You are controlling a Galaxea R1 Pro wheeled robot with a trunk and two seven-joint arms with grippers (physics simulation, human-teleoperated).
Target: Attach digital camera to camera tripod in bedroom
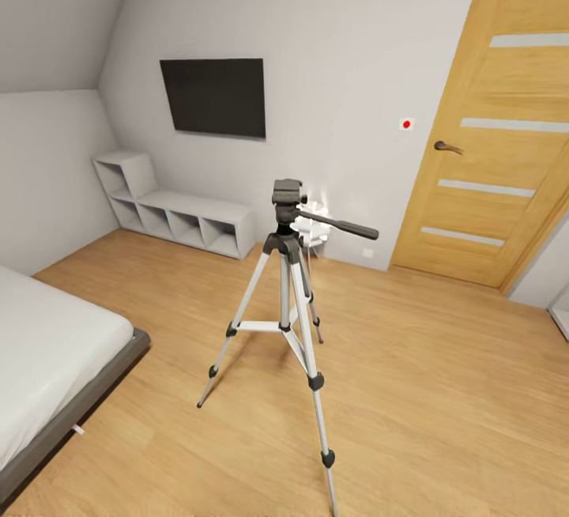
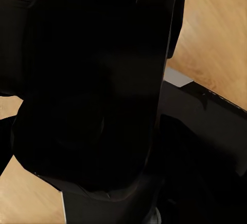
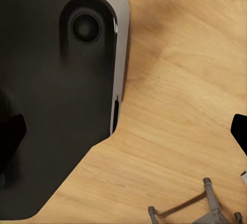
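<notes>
Camera tripod (image 1: 288, 296) stands ahead of the robot; gripper states cannot be told. Approaching carelessly could topple it.

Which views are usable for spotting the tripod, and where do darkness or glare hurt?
Head view: evenly lit, sharp; the camera tripod stands clear on the wood floor with a soft shadow, though a white glare blob sits just behind its handle. Left wrist view: mostly near-black, detail lost. Right wrist view: a dark panel covers half; grey chair-like furniture visible at the edge.
</notes>
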